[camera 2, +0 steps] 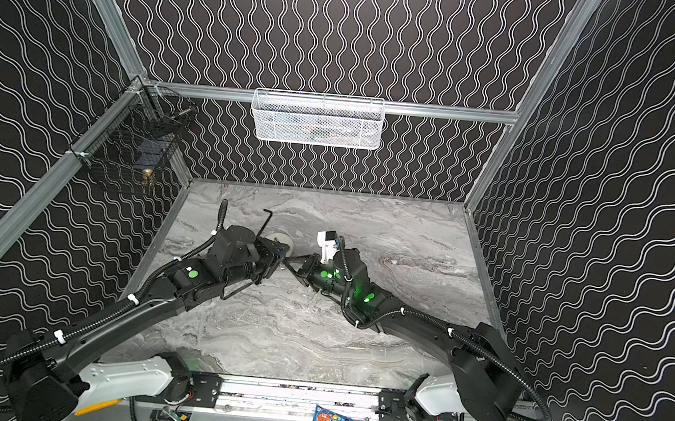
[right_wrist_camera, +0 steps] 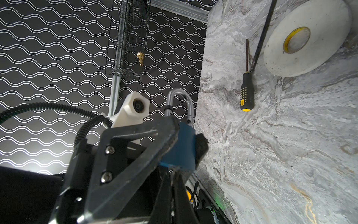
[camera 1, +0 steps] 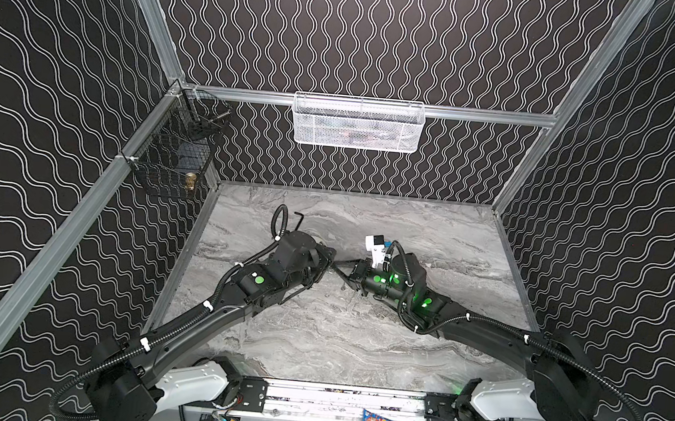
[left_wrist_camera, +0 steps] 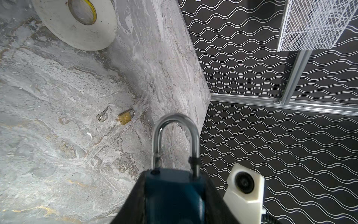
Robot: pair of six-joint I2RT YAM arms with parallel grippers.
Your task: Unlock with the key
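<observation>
A blue padlock [left_wrist_camera: 174, 195] with a silver shackle [left_wrist_camera: 176, 120] is held above the table, my left gripper [left_wrist_camera: 175, 174] shut on its body from both sides. The notched end of one shackle leg shows just at its hole. My right gripper [right_wrist_camera: 174, 171] is shut, its tips against the underside of the padlock [right_wrist_camera: 180, 147]. Only a thin silver sliver of the key shows between them. In both top views the grippers meet tip to tip at mid-table, left gripper [camera 1: 328, 260] and right gripper [camera 1: 338, 266], and hide the lock.
A small brass padlock [left_wrist_camera: 126, 117] and a small loose key [left_wrist_camera: 101, 116] lie on the marble table [camera 1: 358, 338]. Behind the left arm are a white tape roll [right_wrist_camera: 306, 38], a screwdriver [right_wrist_camera: 246, 91] and a black hex wrench [camera 1: 297, 216]. A white basket [camera 1: 358, 122] and a black wire basket [camera 1: 174, 151] hang on the walls.
</observation>
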